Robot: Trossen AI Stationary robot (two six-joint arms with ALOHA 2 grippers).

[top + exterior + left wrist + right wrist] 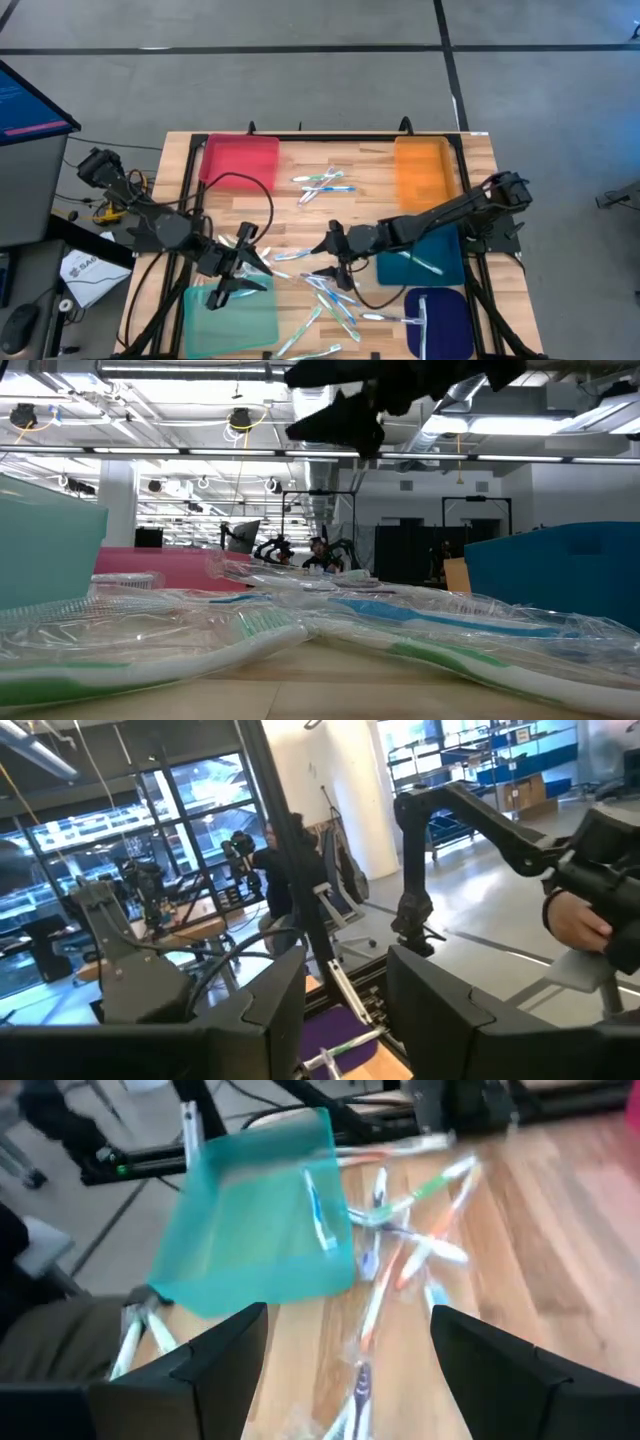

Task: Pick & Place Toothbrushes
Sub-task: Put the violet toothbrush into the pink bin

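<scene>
1. Many toothbrushes [325, 300] lie scattered on the wooden table [300, 220]: one cluster near the front centre, between the light green tray [232, 318] and the dark blue tray [445, 320].
2. Several more toothbrushes form a second cluster toward the far side, between the red tray [240, 160] and the orange tray [425, 170].
3. One toothbrush lies in the teal tray [425, 262], one in the dark blue tray.
4. Right gripper [338, 252] hangs above the table centre, over the scattered toothbrushes; its fingers [215, 1360] stand apart and hold nothing.
5. Left gripper [243, 270] hangs at the far edge of the light green tray; its fingers [440, 1000] are parted and empty.
6. Background in the left wrist view: a person [290, 870] seated in the room beyond the table.
</scene>
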